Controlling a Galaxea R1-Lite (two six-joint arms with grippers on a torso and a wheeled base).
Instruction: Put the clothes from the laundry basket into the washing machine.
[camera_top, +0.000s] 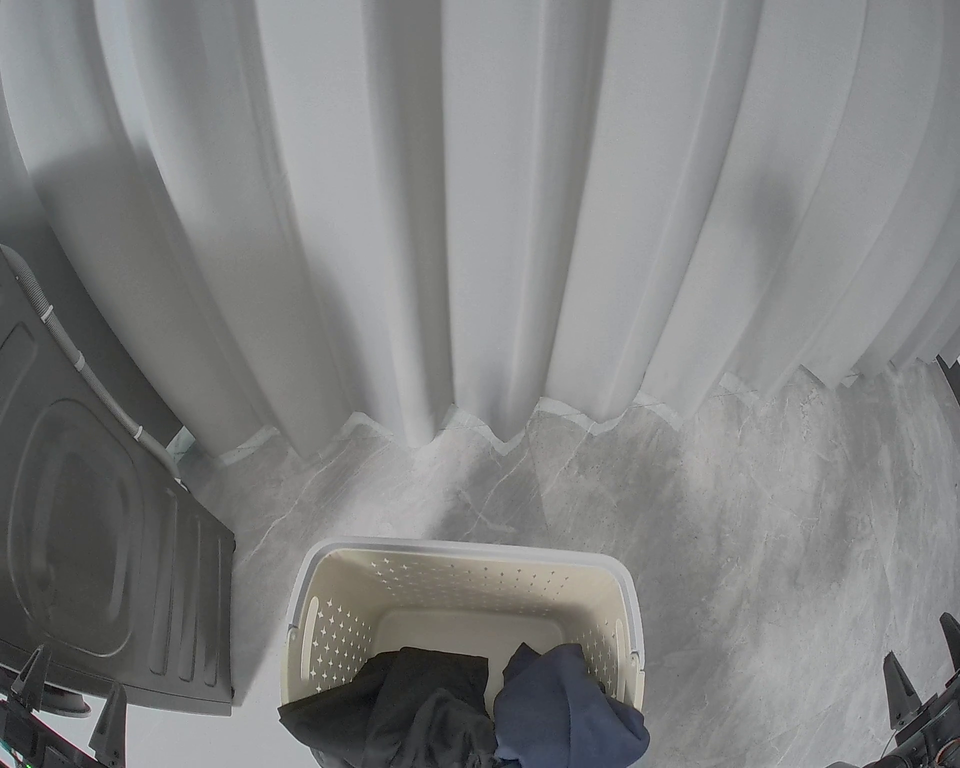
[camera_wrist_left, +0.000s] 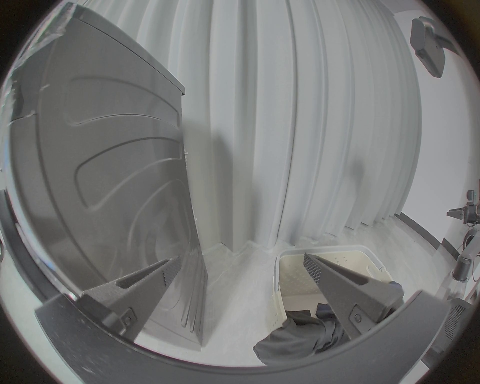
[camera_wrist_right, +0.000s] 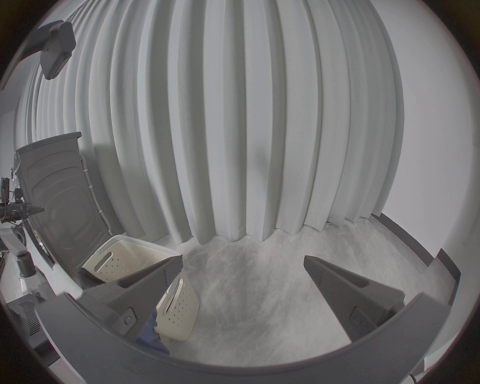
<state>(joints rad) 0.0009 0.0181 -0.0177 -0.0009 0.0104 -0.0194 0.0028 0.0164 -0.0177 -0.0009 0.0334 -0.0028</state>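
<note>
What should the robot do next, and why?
Probably swing the left tool over and down onto the black garment. That tool and the right tool are open and empty, and the black garment lies in the laundry basket, draped over its rim on the left tool's side.

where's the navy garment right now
In the head view, the navy garment lies in the laundry basket, on its right side, touching the black garment.
</note>
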